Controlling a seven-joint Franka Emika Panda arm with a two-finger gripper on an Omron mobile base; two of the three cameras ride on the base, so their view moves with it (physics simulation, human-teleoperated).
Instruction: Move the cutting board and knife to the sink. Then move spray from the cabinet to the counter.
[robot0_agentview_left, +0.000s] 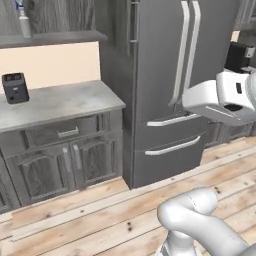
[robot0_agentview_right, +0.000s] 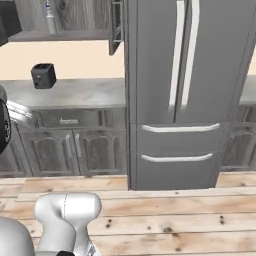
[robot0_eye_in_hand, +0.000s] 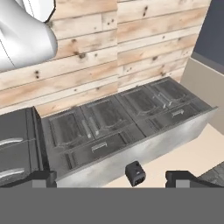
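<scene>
Spray step in hand, by the look of it. Gripper (robot0_eye_in_hand: 109, 178) fingers wide apart, empty. Spray (robot0_agentview_left: 23, 21) upright on open cabinet (robot0_agentview_left: 55, 20) shelf, far left above counter (robot0_agentview_left: 65, 100) and toaster (robot0_agentview_left: 15, 87). Next: reach up, close around bottle.

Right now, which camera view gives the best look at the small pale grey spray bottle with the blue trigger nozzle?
The left base view: the small pale grey spray bottle with the blue nozzle stands upright in the open dark grey wall cabinet at upper left, largest there. The right base view shows the spray bottle smaller, farther off, on the same shelf.
</scene>
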